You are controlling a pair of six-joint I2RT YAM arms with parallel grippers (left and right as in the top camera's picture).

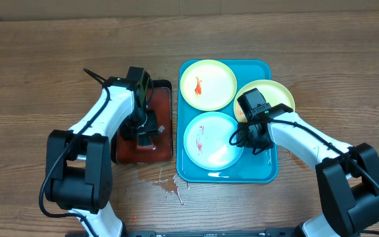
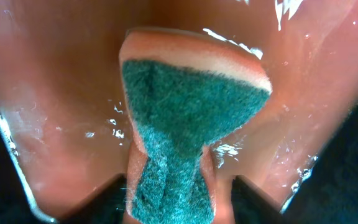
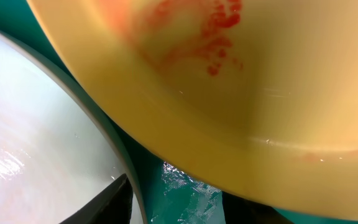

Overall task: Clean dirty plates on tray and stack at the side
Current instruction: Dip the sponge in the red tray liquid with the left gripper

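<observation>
A sponge (image 2: 191, 106) is flanked by the left gripper (image 2: 179, 199), and the far-right yellow plate (image 3: 241, 106) by the right gripper (image 3: 176, 199). Neither grip can be confirmed.

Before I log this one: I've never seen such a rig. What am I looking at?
Two robot arms at a table, each with a two-finger gripper. The wide picture looks down from above; the others come from wrist cameras. On the turquoise tray lie three smeared plates: one yellow-rimmed plate, a blue-rimmed plate, a second yellow plate. The left gripper has a green sponge between its fingers in a reddish-brown tray of water. The right gripper is at the second yellow plate; grip unclear.
</observation>
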